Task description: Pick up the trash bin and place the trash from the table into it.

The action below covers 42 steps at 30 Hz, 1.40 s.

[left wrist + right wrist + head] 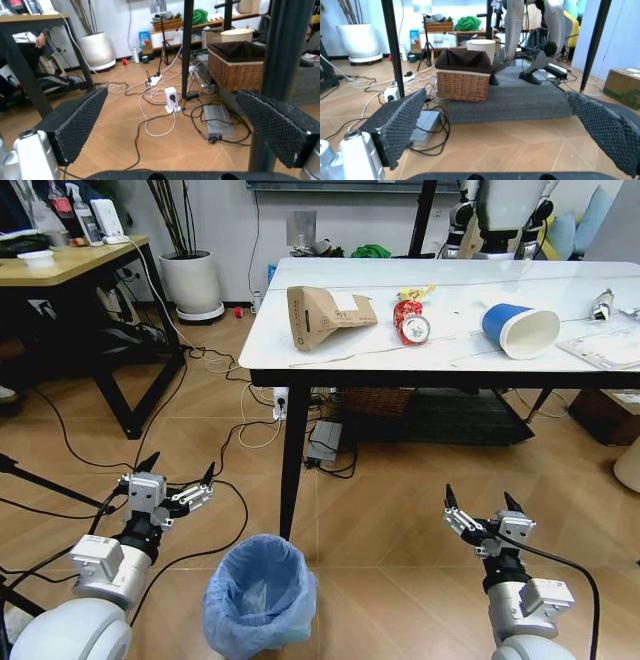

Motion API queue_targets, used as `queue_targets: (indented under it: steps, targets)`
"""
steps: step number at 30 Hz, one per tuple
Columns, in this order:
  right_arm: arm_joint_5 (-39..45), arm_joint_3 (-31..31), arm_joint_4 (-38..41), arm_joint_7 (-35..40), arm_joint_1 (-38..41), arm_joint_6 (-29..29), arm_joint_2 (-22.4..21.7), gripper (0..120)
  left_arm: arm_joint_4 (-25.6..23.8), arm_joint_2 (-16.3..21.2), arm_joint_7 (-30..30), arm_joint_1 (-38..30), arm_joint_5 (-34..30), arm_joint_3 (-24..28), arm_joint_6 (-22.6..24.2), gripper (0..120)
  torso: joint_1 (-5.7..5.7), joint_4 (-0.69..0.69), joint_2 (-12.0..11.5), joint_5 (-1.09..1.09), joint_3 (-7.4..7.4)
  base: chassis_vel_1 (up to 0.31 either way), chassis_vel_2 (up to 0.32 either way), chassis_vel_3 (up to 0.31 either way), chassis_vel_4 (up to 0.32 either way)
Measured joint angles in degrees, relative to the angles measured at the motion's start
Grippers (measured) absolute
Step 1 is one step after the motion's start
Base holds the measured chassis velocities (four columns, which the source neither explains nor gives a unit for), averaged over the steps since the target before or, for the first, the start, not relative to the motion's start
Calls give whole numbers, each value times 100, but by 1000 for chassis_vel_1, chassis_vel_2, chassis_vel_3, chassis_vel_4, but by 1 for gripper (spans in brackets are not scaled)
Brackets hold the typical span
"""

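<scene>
The trash bin point(258, 597) stands upright on the wooden floor point(380, 530) with its round mouth facing up, lined with a crinkly blue-grey bag; nothing can be made out inside it. It sits between the two claws and a little nearer the robot than either, closer to the left gripper point(178, 477) than to the right gripper point(481, 509). Both claws hang low over the floor with fingers spread apart and nothing between them; the left wrist view shows the left gripper's point(180, 123) ribbed pads point(75, 123) wide apart over cables, and the right wrist view shows the right gripper point(502, 127) likewise apart.

The table point(300, 355) stands ahead of and above both claws, its near black leg just beyond the bin. On its top, beyond the left claw, a brown cardboard carton point(325, 315) lies on its side, long axis running across the table, narrower end toward the robot's right. Right of it a crushed red can point(411, 323) lies with its silver end facing the robot, and a yellow wrapper point(416, 292) lies just behind it. Beyond the right claw a blue paper cup point(520, 330) lies on its side, its white open mouth turned toward the robot and rightward; its inside looks bare. Farther right lie papers point(605, 345) and a small white tube point(602, 304).

Under the table, ahead of the right claw, a wicker basket point(464, 77) with a dark liner stands upright; its contents cannot be seen.
</scene>
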Motion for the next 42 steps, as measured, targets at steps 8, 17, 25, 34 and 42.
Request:
queue_targets:
  steps: [8, 17, 25, 34, 42]
  targets:
    - [-31, -25, -22, 0, 2, 4, 0, 100, 57, 8, 10, -20, 4, 7, 0, 100, -37, 0, -171, 0, -134, 0, 0, 0, 0]
    - [-44, -38, -54, -1, 14, 13, 0, 100, 212, -7, -5, -26, -3, 28, 3, 100, -76, 0, -347, 0, -270, 0, 0, 0, 0]
    - [-69, -70, -91, -20, 15, 56, 0, 100, 1068, 134, -37, 38, -242, 150, 700, 100, -98, 0, -390, -2, -287, 0, 0, 0, 0]
    - [-62, -54, -115, -20, 22, 57, 0, 100, 1468, 493, -547, -259, -929, 916, 1811, 100, -98, -1, -369, 0, -270, 0, 0, 0, 0]
    - [-84, -33, -154, -21, 9, 72, 0, 100, 1708, 543, -1618, -811, -1475, 1734, 2484, 100, -94, 0, -353, 1, -259, 0, 0, 0, 0]
